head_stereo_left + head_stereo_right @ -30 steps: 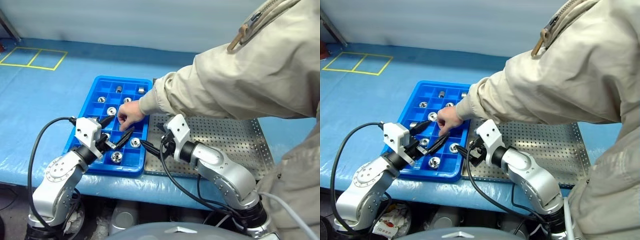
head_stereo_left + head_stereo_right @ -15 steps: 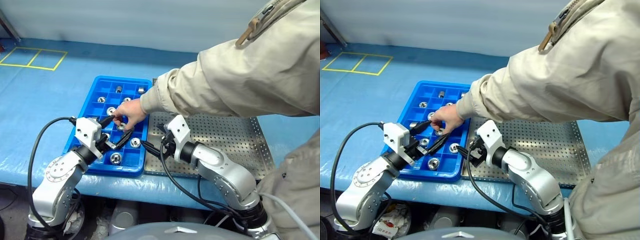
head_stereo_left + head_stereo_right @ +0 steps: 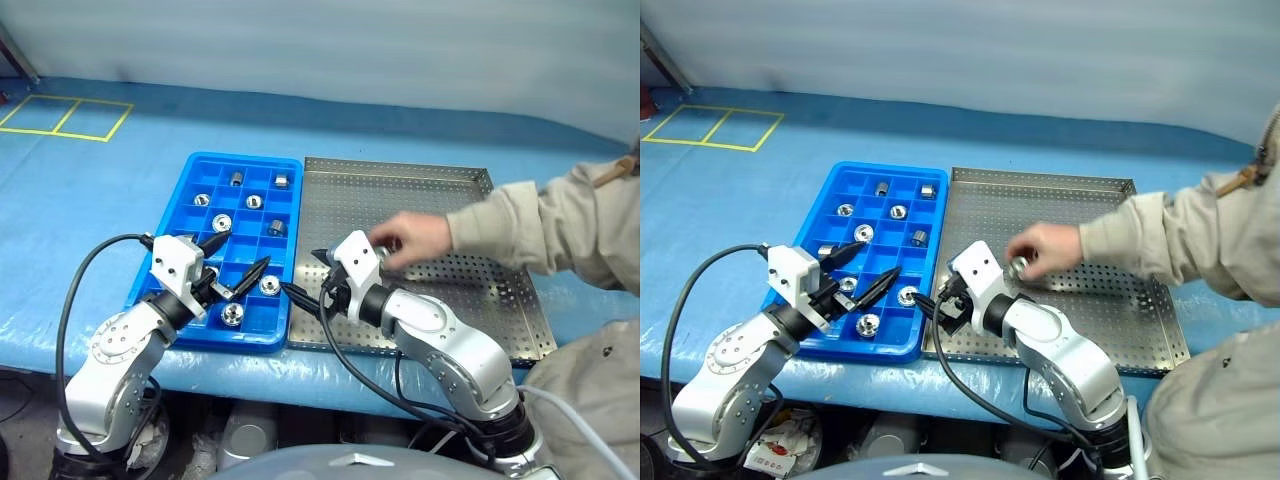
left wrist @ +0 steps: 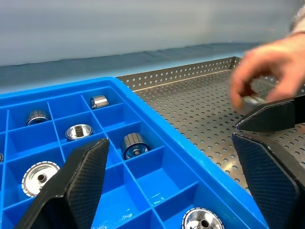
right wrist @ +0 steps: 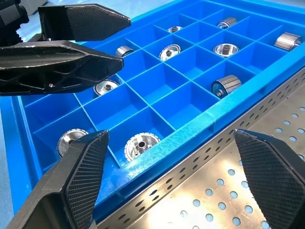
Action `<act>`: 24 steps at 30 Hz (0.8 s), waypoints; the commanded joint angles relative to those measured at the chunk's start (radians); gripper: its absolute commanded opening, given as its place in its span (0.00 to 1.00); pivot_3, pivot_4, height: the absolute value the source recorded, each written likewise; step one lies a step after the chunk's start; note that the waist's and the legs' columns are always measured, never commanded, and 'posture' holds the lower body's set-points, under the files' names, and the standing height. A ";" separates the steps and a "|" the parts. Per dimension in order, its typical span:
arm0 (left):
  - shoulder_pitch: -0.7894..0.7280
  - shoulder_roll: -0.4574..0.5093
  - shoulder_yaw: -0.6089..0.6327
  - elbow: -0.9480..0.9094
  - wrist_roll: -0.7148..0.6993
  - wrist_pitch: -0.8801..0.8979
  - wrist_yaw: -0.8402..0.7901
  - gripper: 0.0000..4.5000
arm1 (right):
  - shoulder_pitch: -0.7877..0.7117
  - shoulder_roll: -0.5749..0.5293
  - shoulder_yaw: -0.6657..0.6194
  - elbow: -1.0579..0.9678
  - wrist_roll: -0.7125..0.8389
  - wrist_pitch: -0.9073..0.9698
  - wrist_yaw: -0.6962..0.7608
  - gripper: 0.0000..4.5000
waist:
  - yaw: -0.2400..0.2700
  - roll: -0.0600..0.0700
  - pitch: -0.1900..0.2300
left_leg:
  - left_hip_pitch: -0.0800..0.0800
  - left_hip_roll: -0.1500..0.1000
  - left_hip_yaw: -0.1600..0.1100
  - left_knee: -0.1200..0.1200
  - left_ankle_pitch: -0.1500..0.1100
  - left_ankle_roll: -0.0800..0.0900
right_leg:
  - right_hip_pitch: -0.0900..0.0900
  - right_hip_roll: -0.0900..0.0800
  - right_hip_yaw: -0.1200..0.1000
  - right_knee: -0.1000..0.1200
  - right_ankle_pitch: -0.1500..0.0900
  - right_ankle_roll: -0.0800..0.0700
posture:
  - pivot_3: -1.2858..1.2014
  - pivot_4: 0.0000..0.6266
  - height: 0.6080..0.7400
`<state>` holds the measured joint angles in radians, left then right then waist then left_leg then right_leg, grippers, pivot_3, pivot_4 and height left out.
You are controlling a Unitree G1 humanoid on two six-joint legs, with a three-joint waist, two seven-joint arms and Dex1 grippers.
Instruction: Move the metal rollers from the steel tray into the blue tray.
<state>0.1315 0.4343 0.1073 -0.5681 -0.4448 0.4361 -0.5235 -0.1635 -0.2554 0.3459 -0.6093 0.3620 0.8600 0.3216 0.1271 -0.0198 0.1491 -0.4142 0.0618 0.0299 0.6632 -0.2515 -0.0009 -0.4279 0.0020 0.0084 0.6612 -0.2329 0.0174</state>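
Note:
The blue tray (image 3: 246,158) lies left of the steel tray (image 3: 430,200), their long sides touching. Several metal rollers sit in its compartments, among them one at the far end (image 3: 236,179), one mid-tray (image 3: 276,227) and one at the near end (image 3: 232,315). My left gripper (image 3: 248,248) hovers open over the tray's near half, empty. My right gripper (image 3: 298,270) is open and empty above the seam between the trays. A person's hand (image 3: 410,238) holds a shiny roller (image 3: 1020,266) over the steel tray, just beyond my right wrist.
The person's sleeve (image 3: 545,225) reaches in from the right across the steel tray. Both trays rest on a blue sheet (image 3: 90,190) covering the table. Yellow tape squares (image 3: 65,115) mark its far left corner.
The person's arm has pulled back from the blue tray and swung right, so the hand is now over the steel tray. Both my grippers stayed where they were, still open.

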 commanded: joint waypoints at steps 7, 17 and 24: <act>-0.016 0.005 -0.006 -0.010 -0.012 0.000 -0.007 1.00 | 0.005 0.009 -0.003 -0.051 0.003 -0.005 -0.009 0.99 | -0.001 0.000 0.000 | 0.000 0.000 0.000 0.000 0.000 0.000 | 0.000 0.000 0.000 0.000 0.000 0.000 | 0.64 0.24 1.00; -0.064 0.016 -0.024 0.022 -0.008 0.007 -0.026 1.00 | 0.023 0.018 -0.056 -0.047 -0.043 -0.025 -0.078 0.99 | -0.005 0.000 0.000 | 0.000 0.000 0.001 0.001 0.000 0.000 | 0.000 0.000 0.000 0.000 0.000 0.000 | 0.62 0.24 1.00; -0.145 0.013 -0.096 0.086 0.023 0.009 -0.051 1.00 | 0.071 0.075 -0.220 -0.050 -0.106 -0.028 -0.224 0.99 | -0.023 0.000 0.000 | 0.000 -0.001 0.002 0.001 0.000 0.000 | 0.000 0.000 0.002 0.001 0.000 0.000 | 0.59 0.24 1.00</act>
<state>0.0127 0.4430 0.0259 -0.4889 -0.4388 0.4511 -0.5705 -0.1009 -0.1866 0.1591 -0.6170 0.2649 0.8504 0.1174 0.1045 -0.0199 0.1490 -0.4140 0.0611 0.0323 0.6643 -0.2515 -0.0010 -0.4278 0.0015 0.0103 0.6617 -0.2319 0.0189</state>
